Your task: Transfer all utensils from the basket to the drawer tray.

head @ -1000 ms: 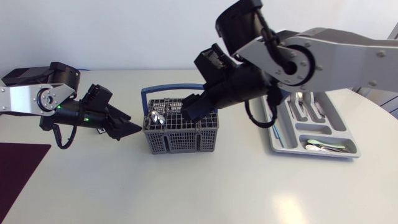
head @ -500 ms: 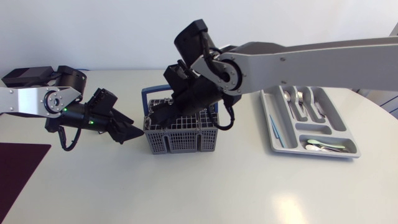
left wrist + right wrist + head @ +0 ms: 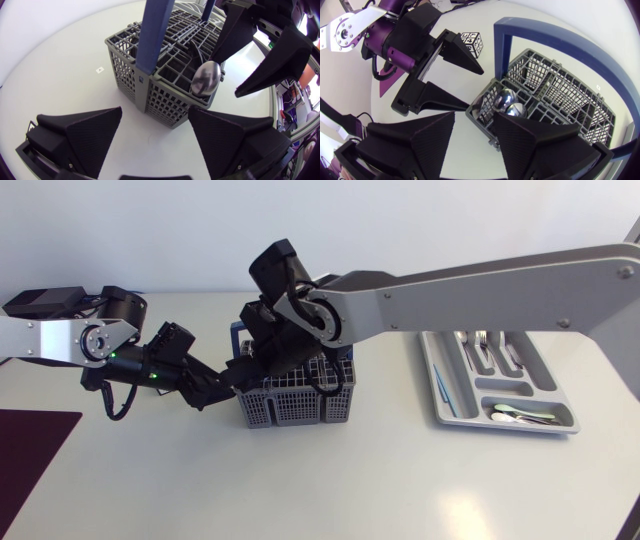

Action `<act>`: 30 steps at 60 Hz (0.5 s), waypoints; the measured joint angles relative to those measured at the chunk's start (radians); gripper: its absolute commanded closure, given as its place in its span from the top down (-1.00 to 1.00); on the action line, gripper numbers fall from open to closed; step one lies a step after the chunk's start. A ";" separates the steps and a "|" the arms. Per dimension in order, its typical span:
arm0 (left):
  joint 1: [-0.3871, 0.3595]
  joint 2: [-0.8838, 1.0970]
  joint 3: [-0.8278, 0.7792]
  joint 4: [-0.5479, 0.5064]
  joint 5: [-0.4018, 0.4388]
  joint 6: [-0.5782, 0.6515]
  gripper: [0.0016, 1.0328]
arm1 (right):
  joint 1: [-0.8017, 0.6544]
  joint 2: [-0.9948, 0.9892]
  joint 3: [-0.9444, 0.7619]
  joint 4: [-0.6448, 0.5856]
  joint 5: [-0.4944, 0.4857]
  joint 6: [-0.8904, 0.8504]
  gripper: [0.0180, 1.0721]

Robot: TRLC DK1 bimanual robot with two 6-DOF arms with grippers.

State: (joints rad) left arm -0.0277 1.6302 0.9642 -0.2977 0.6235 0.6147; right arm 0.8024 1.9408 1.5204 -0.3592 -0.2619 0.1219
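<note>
My left end effector (image 3: 222,382) is sitting spread wide and empty just beside the grey basket (image 3: 295,402). Spoons (image 3: 206,79) are standing bowl-up in the basket corner facing it. My right end effector (image 3: 474,117) is hovering right over them, fingers apart, gripping nothing. Further right on the surface (image 3: 350,480), the drawer tray (image 3: 440,408) is holding forks (image 3: 482,345) and small spoons (image 3: 515,414).

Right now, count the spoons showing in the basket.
2: one spoon beside a second spoon, bowls up in the basket's corner compartment nearest the left gripper, just ahead of the right gripper. Others may be hidden deeper inside.
</note>
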 measured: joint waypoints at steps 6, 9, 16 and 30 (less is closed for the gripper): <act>0.003 0.001 0.000 0.000 0.000 0.000 0.81 | 0.000 0.025 0.034 0.002 0.000 0.010 -0.16; 0.005 0.001 0.000 0.000 0.000 0.000 0.81 | 0.000 0.035 0.046 0.004 0.000 0.010 -0.19; 0.014 0.001 0.000 0.000 0.000 0.011 0.81 | 0.000 0.053 0.058 0.006 0.000 0.013 -0.49; 0.027 0.001 0.000 0.003 0.000 0.015 0.81 | 0.000 0.064 0.058 0.007 0.000 0.013 -0.76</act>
State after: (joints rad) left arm -0.0010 1.6310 0.9638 -0.2943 0.6239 0.6300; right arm 0.8024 2.0052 1.5784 -0.3519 -0.2623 0.1352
